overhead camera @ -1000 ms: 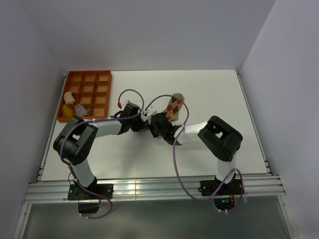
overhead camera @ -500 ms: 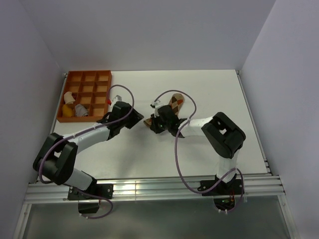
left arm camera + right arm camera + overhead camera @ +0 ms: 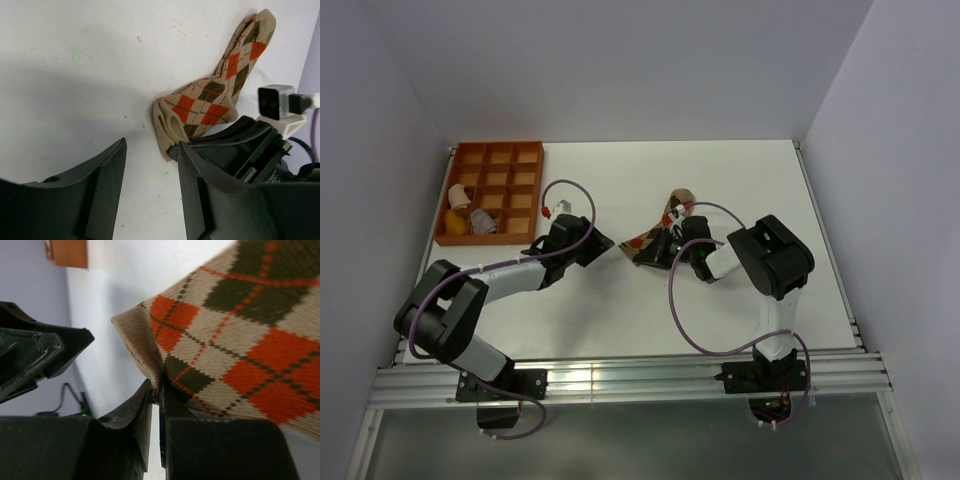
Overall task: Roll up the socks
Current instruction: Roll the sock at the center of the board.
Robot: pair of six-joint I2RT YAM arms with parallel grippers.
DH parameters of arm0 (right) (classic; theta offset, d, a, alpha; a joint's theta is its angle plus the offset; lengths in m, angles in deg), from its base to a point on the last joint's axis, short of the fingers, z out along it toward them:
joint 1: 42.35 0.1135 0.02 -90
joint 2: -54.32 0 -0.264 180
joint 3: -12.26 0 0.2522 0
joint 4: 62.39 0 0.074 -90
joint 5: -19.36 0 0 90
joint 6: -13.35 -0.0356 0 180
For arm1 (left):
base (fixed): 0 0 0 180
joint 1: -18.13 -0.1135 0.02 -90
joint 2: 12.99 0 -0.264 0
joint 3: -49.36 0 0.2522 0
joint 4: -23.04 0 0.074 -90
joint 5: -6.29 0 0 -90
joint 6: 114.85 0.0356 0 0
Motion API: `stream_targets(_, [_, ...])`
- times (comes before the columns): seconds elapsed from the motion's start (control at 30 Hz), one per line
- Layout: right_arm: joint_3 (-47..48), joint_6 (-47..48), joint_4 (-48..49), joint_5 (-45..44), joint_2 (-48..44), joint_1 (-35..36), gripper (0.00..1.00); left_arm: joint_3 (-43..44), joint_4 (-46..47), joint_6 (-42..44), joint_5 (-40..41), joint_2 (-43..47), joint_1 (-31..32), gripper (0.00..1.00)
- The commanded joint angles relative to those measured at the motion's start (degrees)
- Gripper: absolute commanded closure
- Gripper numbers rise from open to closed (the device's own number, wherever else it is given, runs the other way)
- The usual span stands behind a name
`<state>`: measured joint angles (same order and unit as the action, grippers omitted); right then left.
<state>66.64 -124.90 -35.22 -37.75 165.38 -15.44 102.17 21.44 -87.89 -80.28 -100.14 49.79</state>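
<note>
- The flat white table (image 3: 750,170) filled the scene, with pale walls on its left, right and far sides.
- The two black-and-white arms (image 3: 510,272) reached from the near edge towards the middle of the table, with their heads facing each other.
- The orange-brown wooden tray (image 3: 498,146), divided into a grid of small square compartments, sat in the far-left corner. The compartments along its left side held a few small fabric bundles (image 3: 460,200), one pale, one yellowish and one grey. They were too small to tell what they were. The other compartments showed only the orange-brown floor.
- The tan argyle sock (image 3: 215,97), knitted with red, dark brown and white diamonds, lay just right of the table's middle. It ran from a narrow far end to a thicker near-left end. That near end was doubled over into a rounded lip with a small opening, and it lay on the table.
- The left gripper (image 3: 150,190) sat low, just left of the sock's folded end. Its fingers were spread, with only bare table between them, and they did not touch the fabric.
- The right gripper (image 3: 156,405) had its fingers pressed together, pinching the plain tan edge of the sock's folded end.
</note>
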Motion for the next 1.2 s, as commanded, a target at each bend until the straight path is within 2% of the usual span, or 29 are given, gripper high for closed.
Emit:
stream_targets(0.0, [-4.3,-10.7,9.6,3.0,2.4,-0.9,1.00,3.4,4.7,2.3,-1.2,-1.5,0.9,0.49])
stream_targets(0.2, [-6.8,-18.2,14.4,0.6,3.5,-1.3,1.00,4.4,6.5,2.8,-2.9,-5.2,1.8,0.53])
stream_targets(0.5, [-6.4,-21.0,10.7,0.1,5.1,-1.4,1.00,5.7,10.0,4.3,-4.5,-8.0,3.5,0.66])
stream_targets(1.17, [-5.0,-18.5,4.6,-1.6,4.2,-1.5,1.00,14.4,4.4,7.1,-5.4,-18.3,6.4,0.71])
